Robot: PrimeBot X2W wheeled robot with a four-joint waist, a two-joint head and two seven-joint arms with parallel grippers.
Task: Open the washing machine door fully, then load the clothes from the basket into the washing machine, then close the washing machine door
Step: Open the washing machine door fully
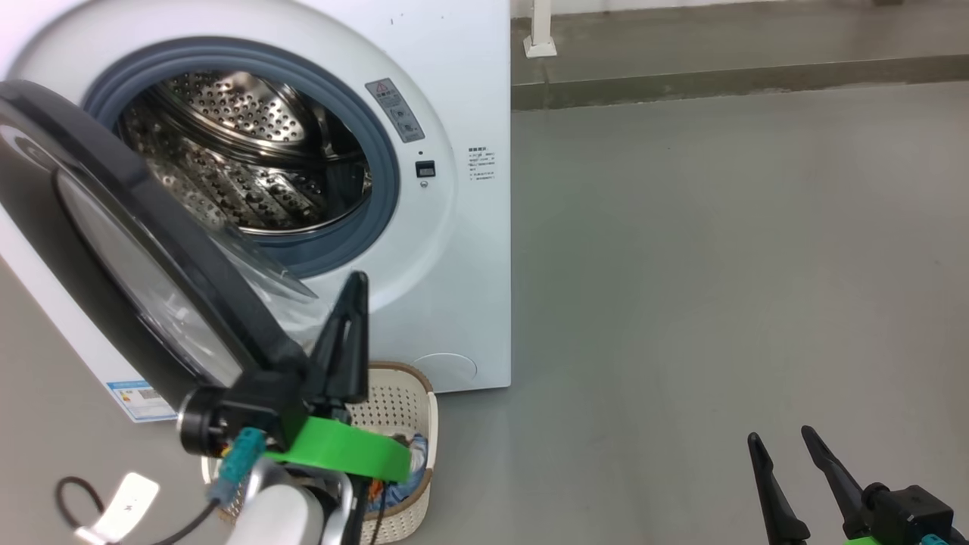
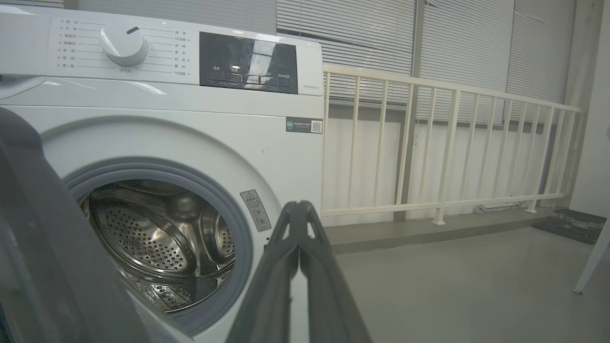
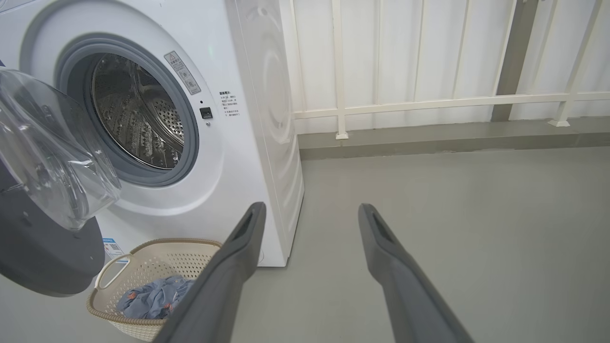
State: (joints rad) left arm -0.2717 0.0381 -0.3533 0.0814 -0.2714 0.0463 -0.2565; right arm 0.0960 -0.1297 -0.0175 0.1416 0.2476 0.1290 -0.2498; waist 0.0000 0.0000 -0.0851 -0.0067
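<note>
Left claw: the left claw (image 1: 354, 286) (image 2: 298, 208) has its two fingers pressed together on nothing. It points up at 7 o'clock in the head view.
Right claw: the right claw (image 1: 780, 437) (image 3: 310, 209) is spread wide and empty, low at 5 o'clock over the bare grey floor (image 1: 719, 265).
Door: the washing machine door (image 1: 197, 265) (image 3: 52, 152) stands swung open at 10 o'clock from the left claw. Its black ring is just beside that wrist; whether they touch cannot be told.
Basket: the basket (image 1: 401, 393) (image 3: 143, 267) sits on the floor at 6 o'clock below the left claw, against the machine's front.
Clothes: the clothes (image 1: 415, 454) (image 3: 152, 297) lie bundled inside the basket.
Machine: the washing machine (image 1: 454, 265) (image 2: 190, 138) (image 3: 238, 166) shows a bare steel drum (image 1: 242, 166) inside its grey gasket (image 1: 387, 189).
Writing: a grey warning sticker (image 1: 395, 110) with a red triangle sits at 1 o'clock of the opening. A QR-code sticker (image 2: 304, 125) sits under the dark display (image 2: 248, 62). Characters ring the dial (image 2: 124, 44), and the blue label (image 1: 140, 399) sits low. All print is too small to read.
Beyond: a white railing (image 2: 452, 143) runs at 3 o'clock.
</note>
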